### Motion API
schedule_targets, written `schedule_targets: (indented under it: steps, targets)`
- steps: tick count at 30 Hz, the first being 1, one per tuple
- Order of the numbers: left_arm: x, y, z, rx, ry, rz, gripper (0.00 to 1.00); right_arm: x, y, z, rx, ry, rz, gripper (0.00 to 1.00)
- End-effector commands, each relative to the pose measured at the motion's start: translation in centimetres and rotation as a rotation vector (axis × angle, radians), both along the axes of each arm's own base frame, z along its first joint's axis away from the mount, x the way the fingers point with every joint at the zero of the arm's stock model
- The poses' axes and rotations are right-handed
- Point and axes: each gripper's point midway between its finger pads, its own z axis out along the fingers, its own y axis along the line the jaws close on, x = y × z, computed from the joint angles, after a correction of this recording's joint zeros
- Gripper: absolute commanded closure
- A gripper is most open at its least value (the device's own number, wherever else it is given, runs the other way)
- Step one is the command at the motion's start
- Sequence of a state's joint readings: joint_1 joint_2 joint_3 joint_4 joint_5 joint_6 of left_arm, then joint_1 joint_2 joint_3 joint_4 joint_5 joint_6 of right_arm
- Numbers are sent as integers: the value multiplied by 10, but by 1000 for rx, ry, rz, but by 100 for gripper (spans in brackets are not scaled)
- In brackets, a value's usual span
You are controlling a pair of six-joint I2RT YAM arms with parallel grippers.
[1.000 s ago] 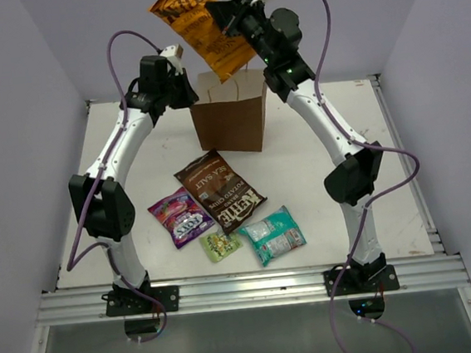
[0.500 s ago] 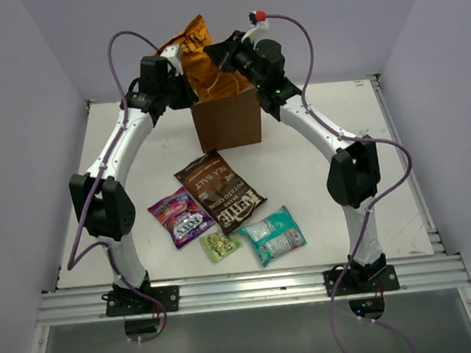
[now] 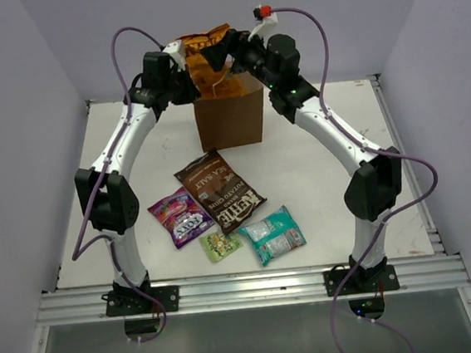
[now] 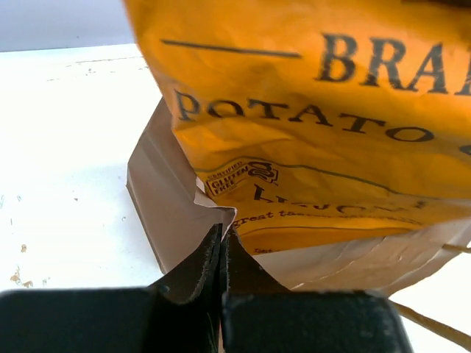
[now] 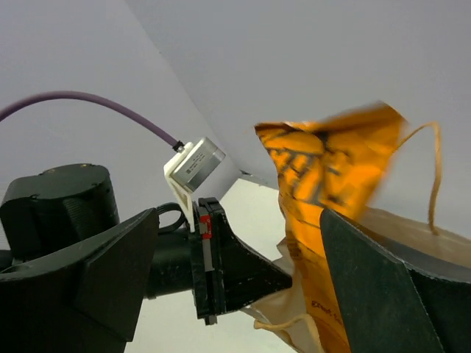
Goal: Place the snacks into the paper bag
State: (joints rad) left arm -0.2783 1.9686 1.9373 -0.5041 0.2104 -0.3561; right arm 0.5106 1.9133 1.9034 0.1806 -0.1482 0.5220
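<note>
My left gripper [image 4: 222, 254] pinching paper bag [image 4: 165, 213] rim, right gripper [image 5: 239, 220] hanging spread; orange chip bag [image 4: 309, 110] sitting half-in (top protruding), risking toppling out or tipping paper bag.

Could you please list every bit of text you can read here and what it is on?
"POTATO" and cut-off "BRA": orange chip bag.
"GLUTEN FREE": seal on that bag.
"SEA SALT", "KETTLE": brown chip bag.
Too small to read: purple packet, teal packet, green packet.
</note>
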Motion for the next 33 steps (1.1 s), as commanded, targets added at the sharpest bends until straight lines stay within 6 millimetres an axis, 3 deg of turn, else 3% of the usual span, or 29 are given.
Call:
schedule_targets:
  steps: [1,3,6,7,8,10,11,13,14,16,17,19,20,22,23,30,33]
  targets:
    - [5,-8,4,-7,-2,-14,100,-32,-26,84,-55,-201,-52,5]
    - [7,-4,3,9,-1,6,100,-43,-42,106,-86,-236,-100,4]
    - [10,0,8,27,-16,27,100,-58,-66,112,-203,-246,-169,3]
    - [11,1,8,29,-17,29,100,-61,-72,109,-269,-263,-180,3]
    - [11,2,8,32,-18,31,100,-65,-73,89,-339,-215,-160,3]
    - [11,2,9,35,-21,31,100,-79,-74,72,-416,-191,-100,3]
    - [11,2,9,34,-21,30,100,-81,-70,32,-474,-101,-51,3]
    - [10,1,5,35,-12,23,100,-96,-63,-3,-489,-20,41,2]
    - [10,0,4,37,-10,19,100,-99,-59,-50,-518,73,88,2]
    - [9,2,3,41,-7,17,100,-111,-48,-92,-500,166,174,2]
    - [8,1,4,43,-8,14,100,-114,-46,-132,-525,236,202,2]
    - [7,3,3,53,-6,15,100,-118,-42,-171,-550,306,240,2]
    - [6,4,3,56,-6,15,100,-121,-39,-203,-580,367,280,2]
    - [4,5,3,60,-4,17,100,-125,-33,-232,-604,417,338,3]
    - [4,6,2,62,0,16,100,-129,-26,-257,-612,471,393,4]
    - [-4,10,5,74,1,27,100,-128,-1,-328,-646,570,502,4]
    - [-7,13,4,82,3,32,100,-128,6,-341,-633,593,522,5]
